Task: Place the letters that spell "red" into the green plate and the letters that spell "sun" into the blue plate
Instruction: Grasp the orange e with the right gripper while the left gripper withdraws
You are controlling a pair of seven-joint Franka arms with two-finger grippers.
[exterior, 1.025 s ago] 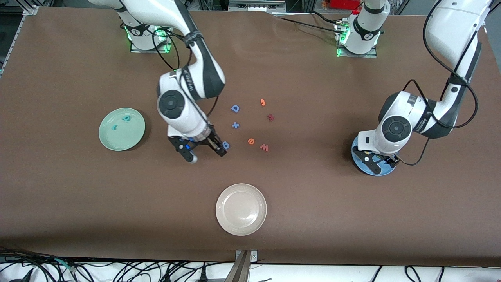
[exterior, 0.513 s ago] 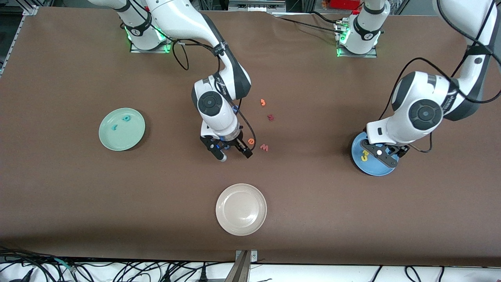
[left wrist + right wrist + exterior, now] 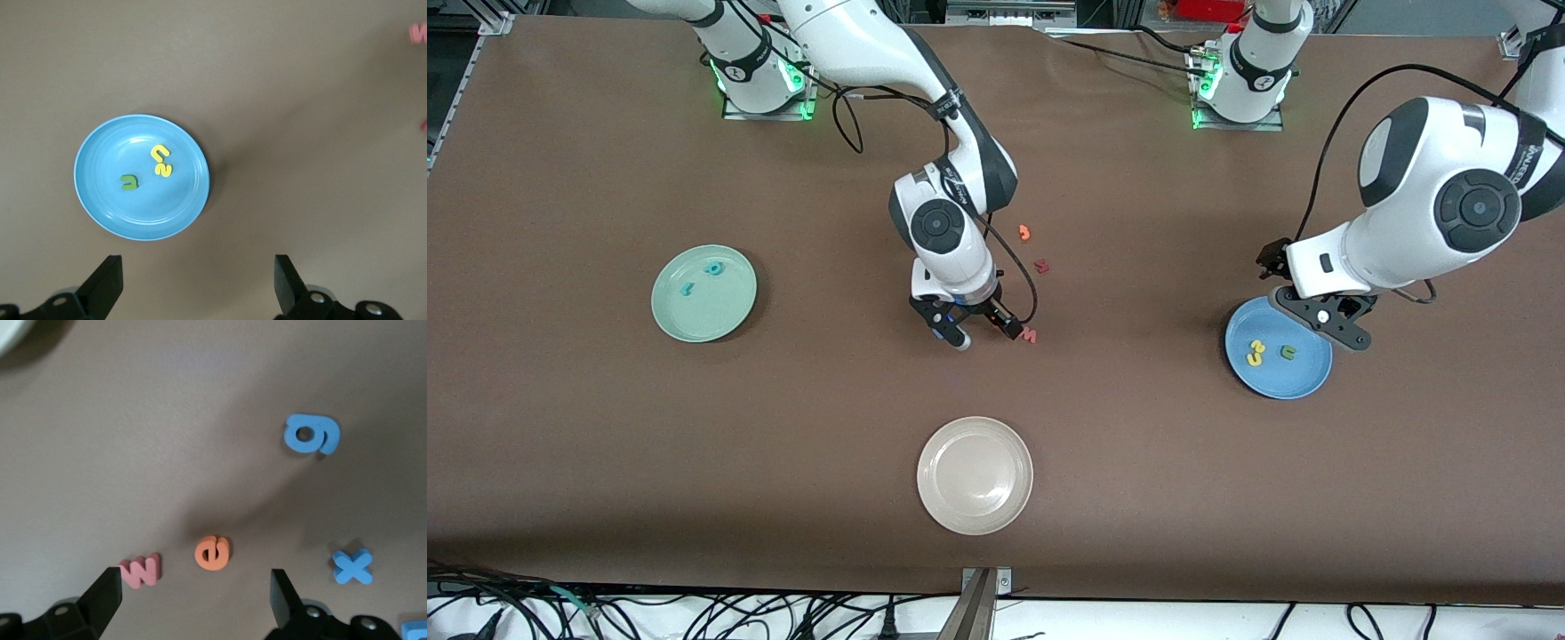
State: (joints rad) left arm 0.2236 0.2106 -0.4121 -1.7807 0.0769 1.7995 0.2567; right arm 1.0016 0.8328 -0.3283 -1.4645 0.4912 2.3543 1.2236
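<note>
The right gripper (image 3: 978, 331) hung with its fingers wide open and nothing in them, low over the middle of the table, right above the orange "e" (image 3: 212, 553). The teal "r" (image 3: 687, 289) and the teal "d" (image 3: 713, 268) lay in the green plate (image 3: 734, 311) at the right arm's end, so I think the "e" was the last letter for "red". Next, the gripper would need to drop straight down, pinch the tiny "e" and carry it to that plate. The left gripper (image 3: 1320, 313) hung open and empty over the rim of the blue plate (image 3: 1294, 384) at the left arm's end. In it lay 2 yellow letters (image 3: 161, 161), touching, and a green letter (image 3: 129, 181), so "sun" looked done. A red "w" (image 3: 140, 571) sat just beside the "e" and could get bumped or grabbed by mistake. A blue "9" (image 3: 311, 434) and a blue "x" (image 3: 352, 566) lay near too. A white plate (image 3: 934, 507) sat nearer the front camera, out of the way.
</note>
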